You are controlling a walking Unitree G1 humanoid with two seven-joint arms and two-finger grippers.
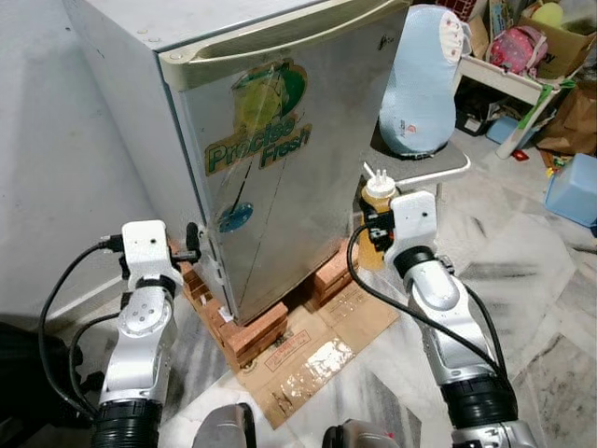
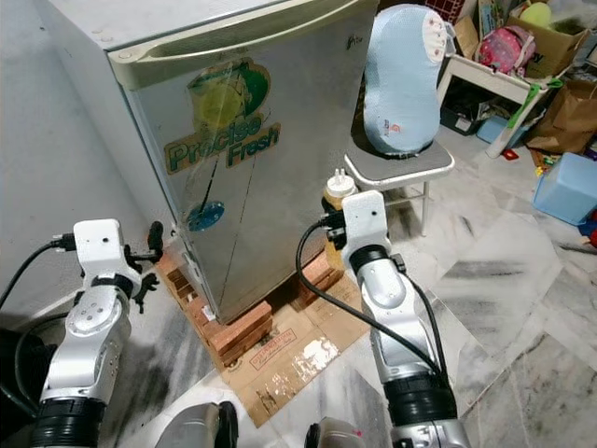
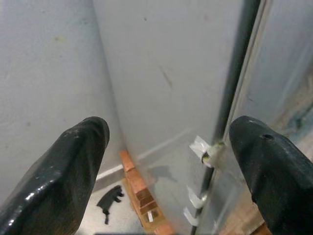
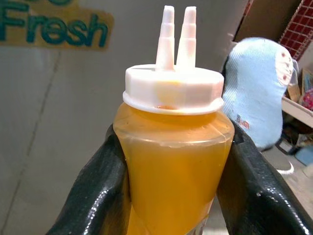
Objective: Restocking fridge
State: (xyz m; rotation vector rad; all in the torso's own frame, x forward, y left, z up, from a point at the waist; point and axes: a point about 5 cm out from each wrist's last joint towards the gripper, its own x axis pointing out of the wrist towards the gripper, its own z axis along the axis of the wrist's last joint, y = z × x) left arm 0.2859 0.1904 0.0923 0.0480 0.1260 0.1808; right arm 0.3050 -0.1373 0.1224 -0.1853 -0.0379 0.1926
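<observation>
We faced a closed silver fridge (image 1: 270, 159); our right gripper (image 4: 171, 196) pinched an orange sauce bottle (image 4: 172, 161) just beside the fridge door's right edge; our left gripper (image 3: 168, 161), fingers spread, hovered at the fridge's left corner.

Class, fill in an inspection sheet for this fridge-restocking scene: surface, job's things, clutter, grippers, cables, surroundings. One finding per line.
Surface: marble-patterned floor, flattened cardboard under the fridge front.
Job's things: fridge, door closed, standing on bricks; sauce bottle, orange, twin-nozzle white cap, upright.
Clutter: boxes and bags in the far corner.
Grippers: left gripper open by the fridge's side edge; right gripper shut on the sauce bottle.
Cables: black cables loop along both arms.
Surroundings: blue cushion on a chair; grey wall.
</observation>
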